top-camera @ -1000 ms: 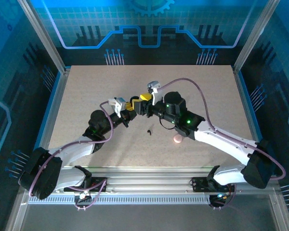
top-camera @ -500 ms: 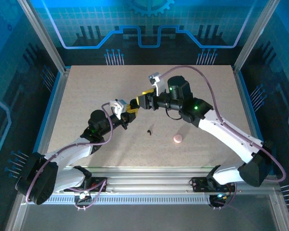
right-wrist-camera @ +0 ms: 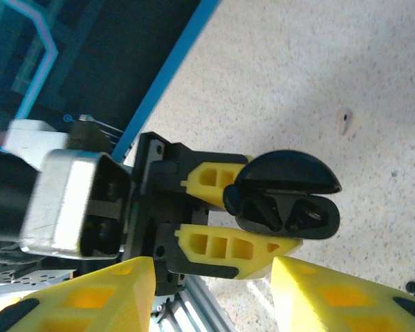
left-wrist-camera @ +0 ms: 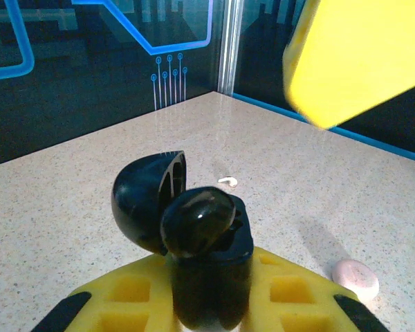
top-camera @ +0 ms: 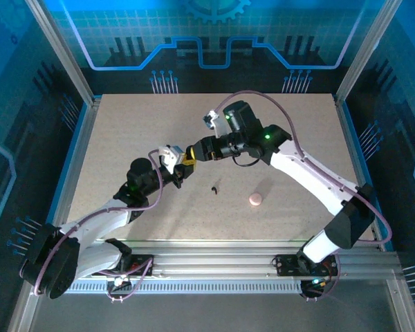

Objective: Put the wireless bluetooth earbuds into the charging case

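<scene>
My left gripper (top-camera: 185,166) is shut on the black charging case (left-wrist-camera: 211,266), holding it upright with the lid (left-wrist-camera: 144,197) swung open. A glossy black earbud (left-wrist-camera: 197,218) sits at the case's mouth and sticks up from it. My right gripper (top-camera: 198,151) hovers open right beside the case, nothing between its yellow fingers (right-wrist-camera: 90,297). In the right wrist view the case (right-wrist-camera: 290,211) shows its two cavities, pinched between the left gripper's fingers (right-wrist-camera: 228,245). Another small black earbud (top-camera: 214,187) lies on the table in front of both grippers.
A pink round piece (top-camera: 255,199) lies on the table to the right of the loose earbud, seen too as the pink piece (left-wrist-camera: 355,280). A tiny white bit (left-wrist-camera: 227,181) lies beyond the case. The speckled table (top-camera: 124,131) ends at blue-lit walls.
The right arm's wrist has pulled back toward the far side and left, while its gripper stays beside the case. The left gripper holds the case almost still.
</scene>
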Robot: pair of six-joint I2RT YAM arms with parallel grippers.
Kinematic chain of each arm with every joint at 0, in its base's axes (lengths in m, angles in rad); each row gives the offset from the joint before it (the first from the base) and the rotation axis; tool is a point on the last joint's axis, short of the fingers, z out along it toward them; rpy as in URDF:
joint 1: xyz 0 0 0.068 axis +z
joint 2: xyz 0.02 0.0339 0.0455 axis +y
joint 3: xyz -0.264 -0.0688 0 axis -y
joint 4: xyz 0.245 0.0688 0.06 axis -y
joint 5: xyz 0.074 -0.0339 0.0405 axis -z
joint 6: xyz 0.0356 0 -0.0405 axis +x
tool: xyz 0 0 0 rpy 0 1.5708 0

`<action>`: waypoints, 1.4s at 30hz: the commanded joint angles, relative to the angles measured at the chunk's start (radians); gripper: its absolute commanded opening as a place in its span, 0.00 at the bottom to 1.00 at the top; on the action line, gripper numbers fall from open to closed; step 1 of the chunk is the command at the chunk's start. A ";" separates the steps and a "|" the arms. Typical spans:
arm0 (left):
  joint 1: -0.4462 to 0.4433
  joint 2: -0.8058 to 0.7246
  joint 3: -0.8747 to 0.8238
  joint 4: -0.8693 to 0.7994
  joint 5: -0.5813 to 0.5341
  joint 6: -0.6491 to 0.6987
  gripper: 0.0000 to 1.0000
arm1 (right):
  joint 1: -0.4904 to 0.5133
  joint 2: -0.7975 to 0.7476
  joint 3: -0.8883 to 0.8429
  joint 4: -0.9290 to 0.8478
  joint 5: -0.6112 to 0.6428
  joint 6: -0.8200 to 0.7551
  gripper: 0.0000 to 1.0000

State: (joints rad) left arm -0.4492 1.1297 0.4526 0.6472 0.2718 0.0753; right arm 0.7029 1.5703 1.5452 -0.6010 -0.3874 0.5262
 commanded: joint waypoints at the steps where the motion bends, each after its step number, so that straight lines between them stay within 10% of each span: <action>1: -0.005 -0.027 0.027 -0.009 -0.018 0.026 0.08 | -0.005 0.027 0.057 -0.048 -0.043 0.024 0.48; 42: -0.005 -0.031 0.044 -0.030 -0.015 0.047 0.08 | 0.040 0.175 0.185 -0.137 0.030 -0.021 0.44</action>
State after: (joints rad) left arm -0.4492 1.1191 0.4614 0.6098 0.2581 0.0940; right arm 0.7341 1.7344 1.6993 -0.7002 -0.3710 0.5220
